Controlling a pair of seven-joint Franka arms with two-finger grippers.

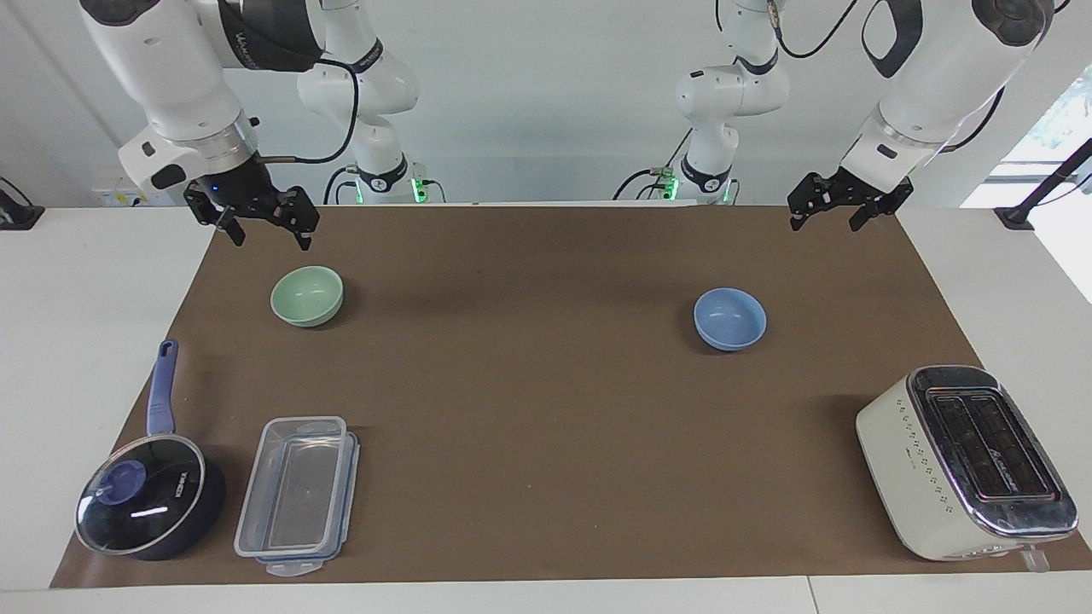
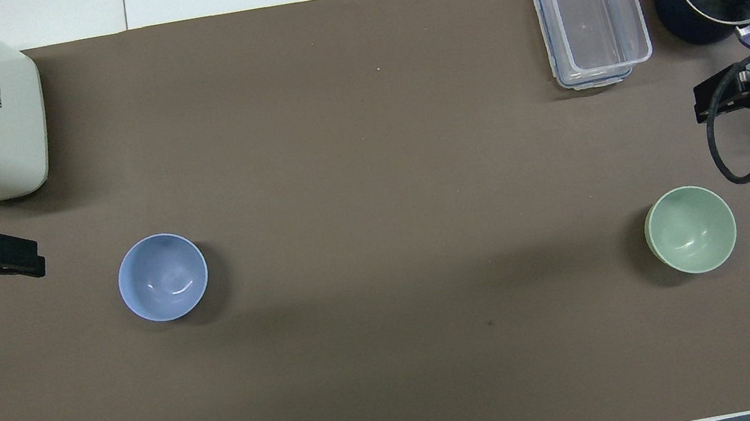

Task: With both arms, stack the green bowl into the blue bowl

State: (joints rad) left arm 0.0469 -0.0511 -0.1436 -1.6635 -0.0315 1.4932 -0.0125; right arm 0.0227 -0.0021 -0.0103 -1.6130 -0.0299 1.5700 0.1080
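I see the green bowl [image 1: 307, 295] upright on the brown mat [image 1: 529, 409] toward the right arm's end of the surface [image 1: 85, 290], nothing in it. The blue bowl [image 1: 729, 318] stands upright on the same mat toward the left arm's end, well apart from the green bowl and likewise unloaded; neither bowl is stacked.

Right end effector [image 1: 266, 228]: raised over the mat's robot-side corner near the green bowl, fingers spread, grasping nothing. Left end effector [image 1: 826, 215]: raised over the mat's other robot-side corner, fingers spread, grasping nothing. In the overhead view each end effector is cut off at the frame edge, and I cannot read finger spacing there.

Farther from the robots than the green bowl, a dark blue saucepan [image 1: 153, 495] with a glass lid sits beside a clear plastic container [image 1: 297, 493] resting on its lid. The overhead view shows the right arm covering most of the saucepan handle [image 1: 162, 388]. A cream toaster [image 1: 964, 460] stands farther from the robots than the blue bowl; its upper end reaches the frame edge in the overhead view.
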